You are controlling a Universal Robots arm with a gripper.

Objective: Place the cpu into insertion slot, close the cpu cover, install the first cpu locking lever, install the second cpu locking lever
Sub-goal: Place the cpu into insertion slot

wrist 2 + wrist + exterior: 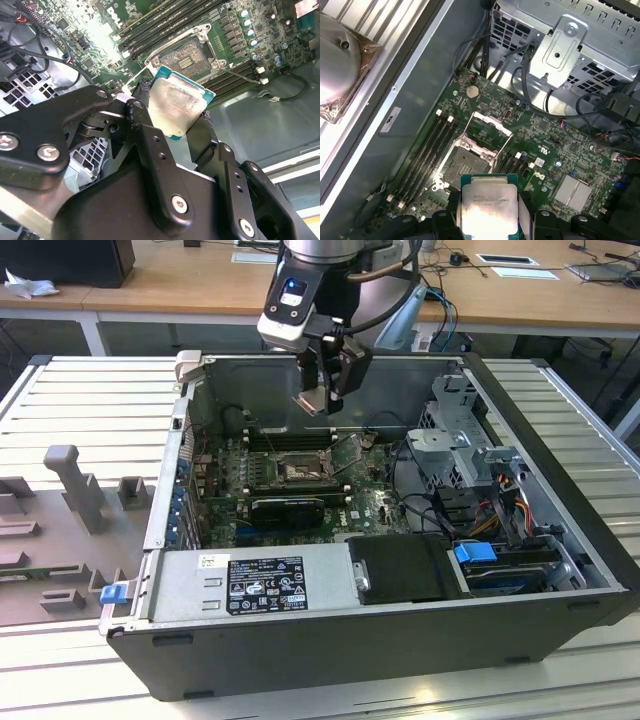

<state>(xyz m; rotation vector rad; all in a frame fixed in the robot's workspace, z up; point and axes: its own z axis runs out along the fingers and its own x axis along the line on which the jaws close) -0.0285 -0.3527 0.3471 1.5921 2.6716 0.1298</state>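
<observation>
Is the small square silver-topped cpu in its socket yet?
Out: black gripper grips the cpu, apart from the empty silver-rimmed insertion slot.

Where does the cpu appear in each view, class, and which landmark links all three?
Exterior view: cpu held in the pincer, above the open case.
Second wrist view: cpu clamped between black fingers, beside the insertion slot.
First wrist view: cpu just short of that slot.
Shared landmark: the insertion slot.
</observation>
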